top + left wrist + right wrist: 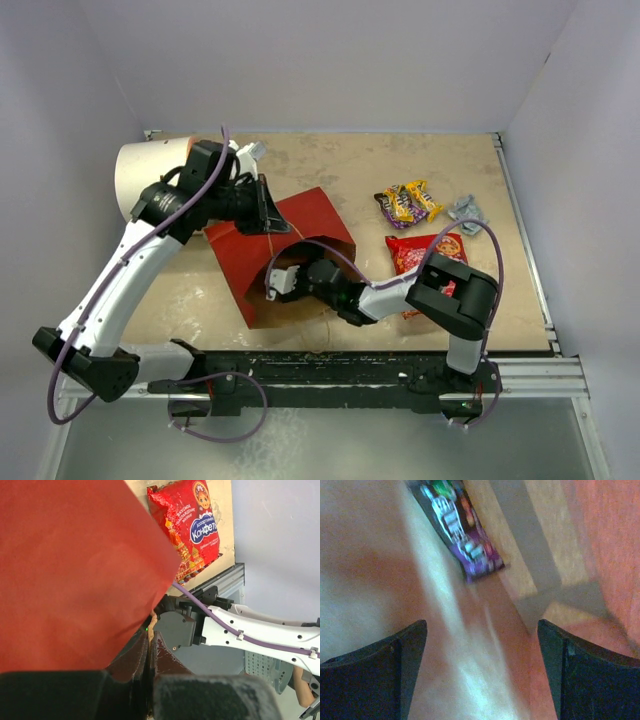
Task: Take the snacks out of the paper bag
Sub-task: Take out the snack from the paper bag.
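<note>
Paper bag [300,225] lies on its side at centre-left of the overhead view, red outside, mouth gaping toward the lower right, and the right tool [278,281] sits inside that mouth. On the right wrist camera its 2 fingers stand wide apart with nothing between them, so it's released. A purple packet [465,535] lies ahead at the upper middle of that view, blurred, on the bag's brown inside.

The left tool [266,205] is at the bag's upper edge. On its own camera the fingers are pressed together at the bottom of frame with red paper running down to them, so I read it as clenched on the bag, steadying it.

Step in hand, by my reckoning: fishing out a snack left inside. The next move calls for going deeper until the packet sits between the fingers, then closing and backing out without dragging the bag along. Whether more snacks hide in there, I can't tell.

Out on the surface [350,170] there's a red packet [425,252] right of centre, partly under the right arm. A cluster of candy packets [408,203] sits above it, with a silvery wrapper [467,210] just beside those. A white cylinder [150,175] at upper left is out of the way.

The obstacles are the bag's walls, close around the tool, and a flat packet lying against paper, which offers little to pinch.
</note>
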Tool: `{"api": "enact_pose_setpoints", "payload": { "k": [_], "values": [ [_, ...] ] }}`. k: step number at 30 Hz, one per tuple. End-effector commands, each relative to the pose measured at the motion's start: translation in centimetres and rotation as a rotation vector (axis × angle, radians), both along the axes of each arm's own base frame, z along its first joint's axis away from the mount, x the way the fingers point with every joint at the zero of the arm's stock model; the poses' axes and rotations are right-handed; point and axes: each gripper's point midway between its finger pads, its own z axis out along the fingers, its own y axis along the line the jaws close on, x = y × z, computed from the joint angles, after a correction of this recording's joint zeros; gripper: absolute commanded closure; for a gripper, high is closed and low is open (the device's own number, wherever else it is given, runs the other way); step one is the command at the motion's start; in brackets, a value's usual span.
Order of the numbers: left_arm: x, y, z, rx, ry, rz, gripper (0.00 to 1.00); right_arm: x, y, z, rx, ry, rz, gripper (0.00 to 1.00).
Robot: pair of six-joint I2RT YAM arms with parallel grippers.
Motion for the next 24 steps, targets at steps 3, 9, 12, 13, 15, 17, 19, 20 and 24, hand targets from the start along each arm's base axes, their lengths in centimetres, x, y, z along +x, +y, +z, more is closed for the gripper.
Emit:
{"api": "enact_pose_setpoints", "payload": {
  "k": [3, 9, 12, 13, 15, 17, 19, 20, 24],
  "values": [
    [-1.5, 0.9, 1.4, -0.034, -0.050, 0.005, 1.00, -0.9, 7.3, 5.3, 0.085, -0.143, 0.210, 0.07],
    [-1.3, 0.5, 2.1, -0.049, -0.057, -0.007, 1.00, 1.2, 11.3, 5.1, 0.126, -0.163, 0.199, 0.08],
    [-1.3, 0.4, 2.0, -0.048, -0.050, -0.018, 1.00, 2.0, 12.5, 3.0, 0.093, -0.145, 0.191, 0.08],
    [-1.4, 0.4, 2.0, -0.046, -0.047, -0.020, 1.00, 2.2, 12.8, 2.5, 0.081, -0.143, 0.190, 0.09],
    [-1.5, 0.5, 1.9, -0.042, -0.043, -0.022, 1.00, 2.5, 13.0, 1.6, 0.065, -0.125, 0.192, 0.10],
    [-1.6, 0.6, 1.8, -0.036, -0.040, -0.020, 1.00, 2.8, 12.9, 0.3, 0.048, -0.087, 0.183, 0.12],
    [-1.7, 0.8, 1.8, -0.030, -0.038, -0.017, 1.00, 3.2, 12.4, -0.8, 0.049, -0.057, 0.146, 0.13],
    [-1.8, 0.9, 1.8, -0.026, -0.038, -0.014, 1.00, 3.5, 12.0, -1.4, 0.051, -0.040, 0.122, 0.15],
    [-2.0, 1.5, 1.6, -0.003, -0.037, 0.006, 1.00, 4.4, 11.2, -2.7, 0.041, -0.003, 0.051, 0.29]
  ]
}}
